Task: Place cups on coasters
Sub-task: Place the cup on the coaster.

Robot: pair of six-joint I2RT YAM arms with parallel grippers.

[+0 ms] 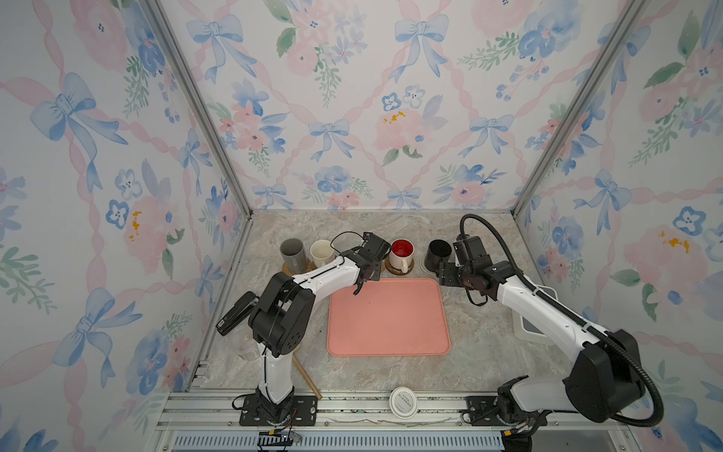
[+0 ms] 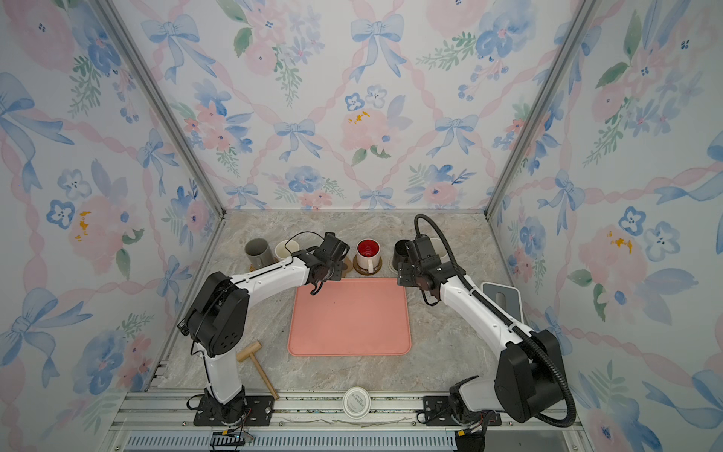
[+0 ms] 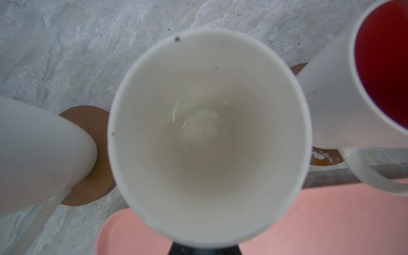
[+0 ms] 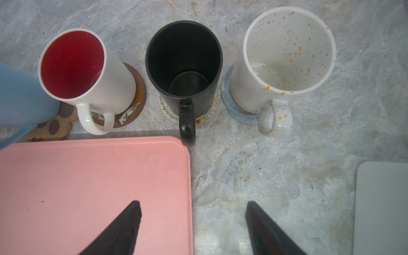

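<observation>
Six cups stand in a row beyond the tray. The grey cup point(image 1: 293, 254) sits on a rattan coaster point(image 1: 307, 268). The cream-white cup point(image 1: 322, 253) sits on a brown round coaster point(image 3: 92, 176). The light blue cup point(image 4: 22, 99) rests on the paw coaster point(image 4: 53, 128), under my left gripper point(image 1: 359, 289), which is just opening at its handle. The red-inside cup point(image 4: 88, 72) is on a wooden round point(image 4: 136, 92), the black cup point(image 4: 183, 61) on a cream woven mat point(image 4: 167, 110), and the speckled cup point(image 4: 284, 57) on a grey-blue mat point(image 4: 238, 112). My right gripper point(image 4: 192, 202) hangs open and empty over the tray's far right corner.
A pink tray point(image 1: 387, 317) fills the table's middle. A white round lid point(image 1: 403, 401) lies on the front rail. A wooden mallet point(image 2: 258, 364) and a black stapler-like object point(image 1: 236, 313) lie by the left arm's base. A grey-white flat device point(image 2: 504, 297) sits at the right wall.
</observation>
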